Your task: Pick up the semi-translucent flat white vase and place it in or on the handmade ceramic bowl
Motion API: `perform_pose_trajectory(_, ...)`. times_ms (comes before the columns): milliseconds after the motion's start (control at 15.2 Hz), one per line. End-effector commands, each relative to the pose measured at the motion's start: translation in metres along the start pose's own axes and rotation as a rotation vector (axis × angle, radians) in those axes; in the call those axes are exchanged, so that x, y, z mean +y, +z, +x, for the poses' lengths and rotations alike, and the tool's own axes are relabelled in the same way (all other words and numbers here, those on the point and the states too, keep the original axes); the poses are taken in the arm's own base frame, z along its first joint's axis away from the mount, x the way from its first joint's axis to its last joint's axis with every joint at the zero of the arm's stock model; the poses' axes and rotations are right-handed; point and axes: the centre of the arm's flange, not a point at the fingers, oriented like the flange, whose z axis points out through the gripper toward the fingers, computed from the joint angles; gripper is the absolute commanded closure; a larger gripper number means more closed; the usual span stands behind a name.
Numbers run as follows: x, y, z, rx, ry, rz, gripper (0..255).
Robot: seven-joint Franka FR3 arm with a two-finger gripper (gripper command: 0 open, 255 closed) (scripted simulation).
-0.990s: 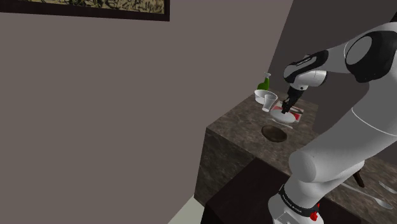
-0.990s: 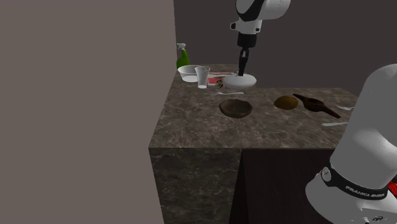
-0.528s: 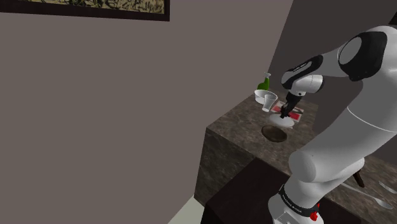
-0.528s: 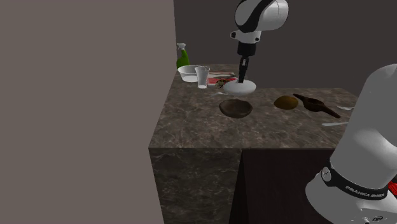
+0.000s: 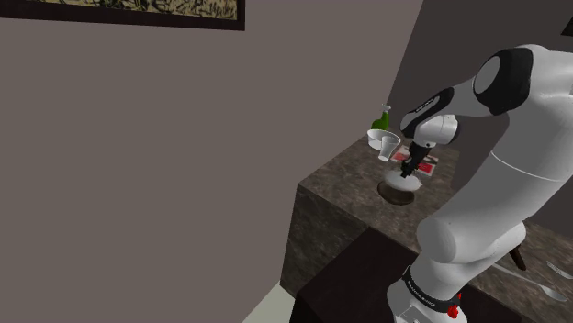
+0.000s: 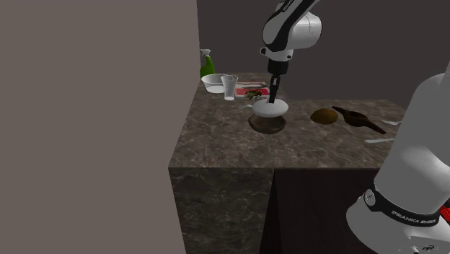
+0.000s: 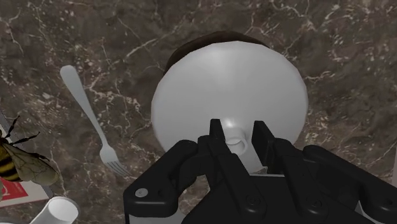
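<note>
Flat white vase (image 6: 270,108) held over the dark brown bowl (image 6: 266,125) on a marbled counter (image 6: 216,141).
Writing: white lettering on the black band (image 6: 404,211) at the arm's base, too small to read with certainty; a card (image 7: 13,162) near the fork (image 7: 89,118) has a solid bee figure lying on it. The pincer (image 7: 236,130) pinches the vase by its short neck, one finger on each side. The vase's round body hangs directly above the bowl and hides most of it in the wrist view; whether the two touch cannot be told. Nearby, well apart from the bowl: a clear glass (image 6: 229,86), a white dish (image 6: 213,84), a green spray bottle (image 6: 208,65) by the wall, and a dark utensil (image 6: 358,119) toward the second exterior view's right.
</note>
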Motion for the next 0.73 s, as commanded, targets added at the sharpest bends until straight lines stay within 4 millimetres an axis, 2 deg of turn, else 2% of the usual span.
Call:
perform_pose_trajectory(0, -0.001, 0.011, -0.001, 0.001, 0.000, -0.001, 255)
perform_pose_trajectory(264, -0.002, 0.032, -0.002, 0.001, 0.000, -0.001, 255)
perform_pose_trajectory(660, -0.002, 0.032, -0.002, 0.001, 0.000, -0.001, 255)
